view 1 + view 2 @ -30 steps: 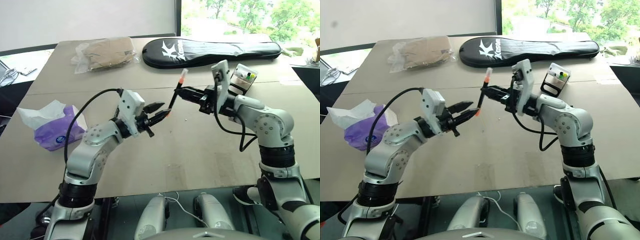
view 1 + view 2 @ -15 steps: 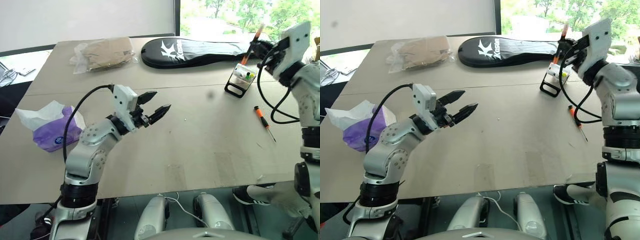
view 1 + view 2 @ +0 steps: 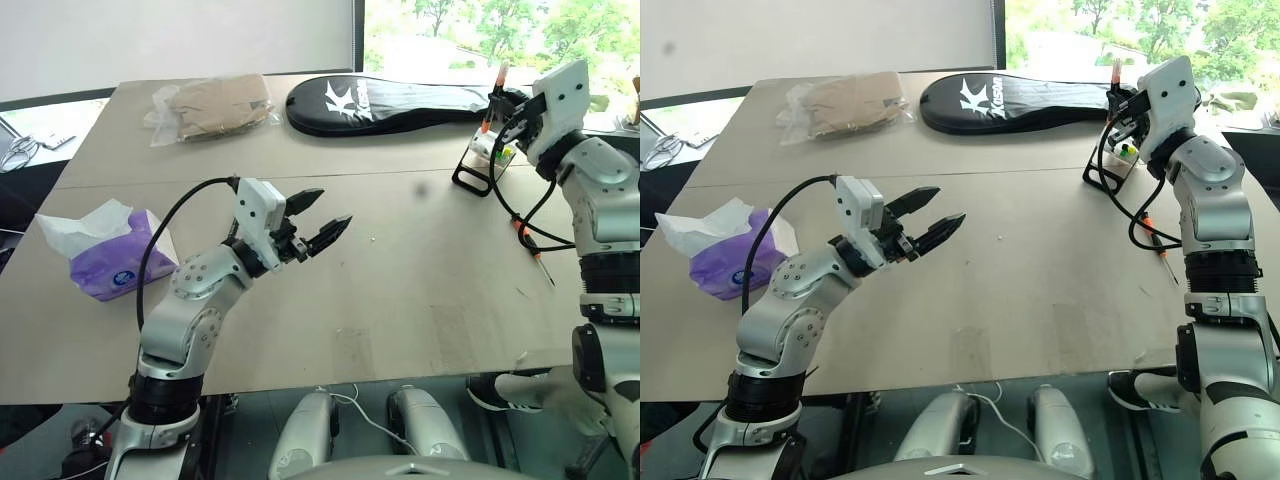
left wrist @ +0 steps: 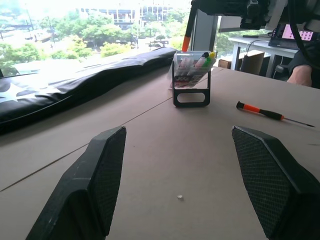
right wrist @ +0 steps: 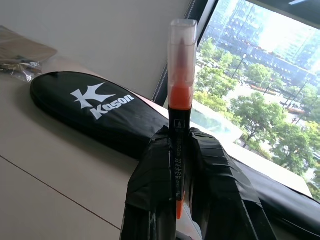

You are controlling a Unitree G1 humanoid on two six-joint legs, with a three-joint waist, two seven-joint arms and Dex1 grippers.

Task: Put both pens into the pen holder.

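My right gripper is shut on a pen with a black barrel and a clear cap, held upright. The pen stands directly over the pen holder, a clear cup on a black frame at the table's far right. In the left wrist view the pen's lower end meets the holder's rim; whether it is inside I cannot tell. A screwdriver, orange and black with a thin metal tip, lies flat on the table near the holder. My left gripper hovers open and empty over the table's middle.
A black racket bag lies along the far edge behind the holder. A plastic bag with brown contents sits at the far left. A purple tissue pack rests near the left edge. Bare tabletop lies between the arms.
My right gripper carried the pen from the table's middle, away from the left gripper, out to the right over the holder, turning it upright. The left gripper's fingers spread wider.
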